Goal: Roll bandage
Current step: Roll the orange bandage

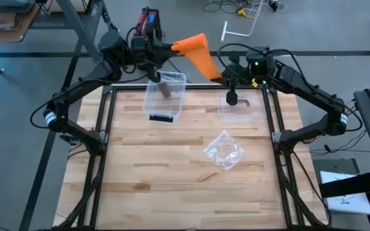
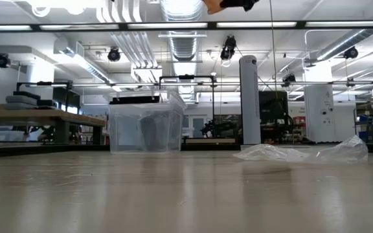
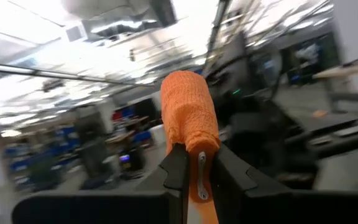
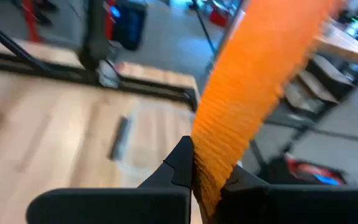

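We see the orange bandage [image 1: 196, 52] stretched in the air above the surface's [image 1: 172, 173] far edge. Left tool [image 3: 191, 165] pinches its rolled end; right tool [image 4: 205, 163] pinches the loose strip.

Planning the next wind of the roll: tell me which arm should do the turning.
Left, probably. The left gripper is shut on the rolled end of the orange bandage, so it can turn the roll. The right gripper clamps the loose strip and is better placed to hold tension.
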